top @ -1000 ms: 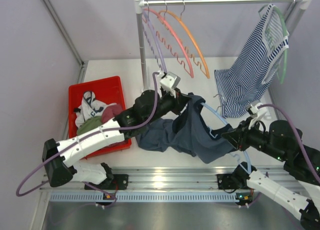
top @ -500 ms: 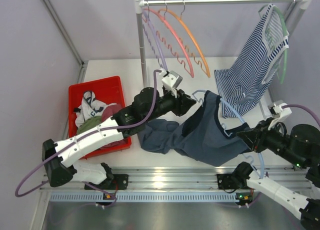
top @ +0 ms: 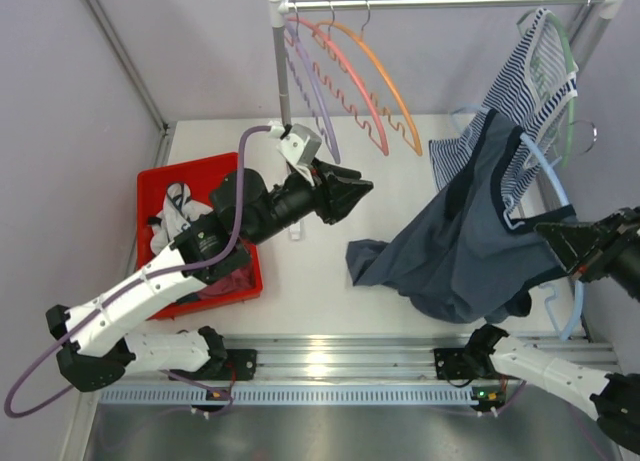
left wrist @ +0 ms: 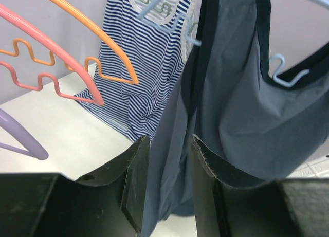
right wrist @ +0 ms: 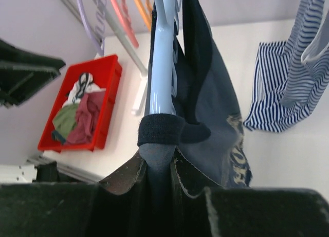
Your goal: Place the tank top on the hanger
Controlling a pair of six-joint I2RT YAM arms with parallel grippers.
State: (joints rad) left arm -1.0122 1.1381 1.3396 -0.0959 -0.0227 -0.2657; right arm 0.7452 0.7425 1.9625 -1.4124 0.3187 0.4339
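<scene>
left gripper [top: 352, 191]: hovering at mid-frame and pointing right, with its jaws standing partly apart and holding nothing. in its wrist view the cloth is showing through the gap, but it is hanging well beyond the fingers [left wrist: 134, 175].
right gripper [top: 556, 243]: sitting at the right edge, with its jaws pressing closed on the lower arm of the hanger [top: 541, 167]. its wrist view is showing a fold of navy trim pinched in alongside.
tank top [top: 455, 256]: hanging in the right half of the frame, draped from the hanger's upper arm. its hem is trailing down towards the table [top: 300, 281] at lower centre, and it is overlapping the striped top [top: 525, 101] behind it.
step in hand: seemingly lifting the loaded hanger towards the rail. one strap is appearing to ride on the hanger; the other i cannot tell.
doing it well: the right arm should be holding the hanger raised and steady so the cloth is hanging free. the left gripper should be staying clear, as the strap is already over the hanger's free tip.
watching for: the pinched trim is likely dragging if the right jaws are loosening. the striped top and its green hanger [top: 568, 91] are sitting close behind, so snagging is a risk.
</scene>
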